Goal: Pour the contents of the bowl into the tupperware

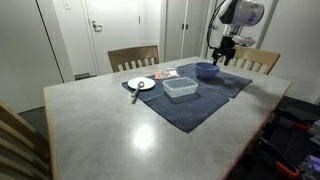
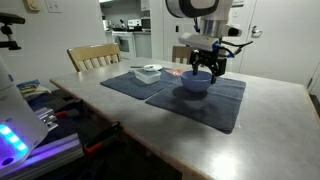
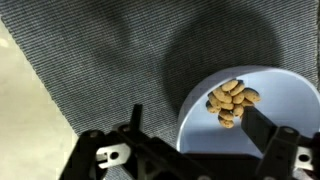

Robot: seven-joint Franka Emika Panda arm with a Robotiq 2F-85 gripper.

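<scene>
In an exterior view the whole table (image 1: 100,130) shows, with a dark blue cloth (image 1: 200,108) laid across it. On the cloth sit a plate (image 1: 141,84) with a utensil resting on it, the tupperware (image 1: 180,88) just beside the plate, and the bowl (image 1: 207,71) beyond the tupperware, near the far edge. The gripper (image 1: 222,58) hangs at the bowl's far side, with the arm rising steeply above it. What lies in the tupperware cannot be told at this size.

The opposite exterior view shows the bowl (image 2: 195,85) nearer and blue on the outside. The gripper (image 2: 203,70) points straight down onto its rim and the wrist stands upright over it. The tupperware (image 2: 150,73) lies apart to one side, behind the bowl. The inside of the bowl is hidden from here.

Only the wrist view looks into the bowl (image 3: 290,100) — its inside is pale, and a small heap of tan nuts (image 3: 232,102) lies in it. The gripper (image 3: 200,128) comes in from the bottom edge with its fingers (image 3: 262,125) spread wide. One reaches over the bowl's inside and the other stands outside over the cloth (image 3: 90,70), so the near wall lies between them, not yet pinched. A strip of bare table (image 3: 15,100) shows at the left. The tupperware is out of this view.
</scene>
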